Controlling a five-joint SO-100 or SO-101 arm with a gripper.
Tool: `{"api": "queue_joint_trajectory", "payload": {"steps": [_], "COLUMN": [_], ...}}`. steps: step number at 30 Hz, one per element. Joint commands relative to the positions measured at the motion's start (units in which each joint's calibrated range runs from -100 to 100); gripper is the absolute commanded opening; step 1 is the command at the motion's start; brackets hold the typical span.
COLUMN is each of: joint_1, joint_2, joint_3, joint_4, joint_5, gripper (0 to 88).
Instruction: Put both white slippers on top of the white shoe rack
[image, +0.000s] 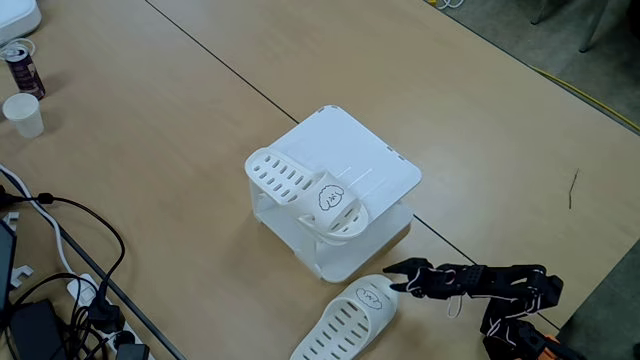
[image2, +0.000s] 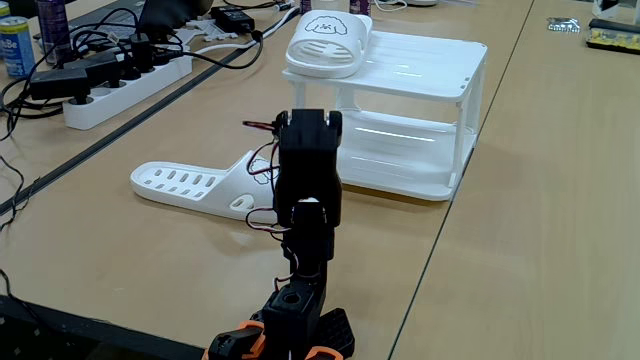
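Note:
The white shoe rack (image: 370, 160) stands mid-table, and it is at the upper right of the other fixed view (image2: 430, 60). One white slipper (image: 290, 180) lies on the rack's top near an edge, its toe hanging slightly over (image2: 325, 45). The other white slipper (image: 345, 322) lies flat on the table beside the rack (image2: 185, 183). My black gripper (image: 393, 280) is low over the table at this slipper's strap end, jaws slightly apart, holding nothing. In the fixed view from behind, the arm (image2: 310, 180) hides the fingertips and part of the strap.
A power strip with tangled cables (image2: 120, 85) lies along the table's side, also seen at the lower left (image: 60, 310). A paper cup (image: 24, 113) and a can (image: 22, 68) stand at a far corner. A dark seam (image: 200, 50) crosses the tabletop.

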Motion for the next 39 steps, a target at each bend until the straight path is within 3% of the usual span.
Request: {"api": "queue_joint_trajectory", "payload": {"steps": [1, 11, 26, 35, 39], "joint_1": [-1.74, -11.45, -32.17, -20.33, -18.93], "joint_2": [2.11, 7.67, 2.53, 3.04, 3.04], "joint_3": [-3.70, -3.70, -2.98, 0.09, 1.08], "joint_4": [-3.14, -12.80, -13.15, -13.06, -13.06], "joint_5": [0.42, 0.42, 0.42, 0.42, 0.42], "gripper": [19.1, 19.1, 19.1, 19.1, 19.2]}}
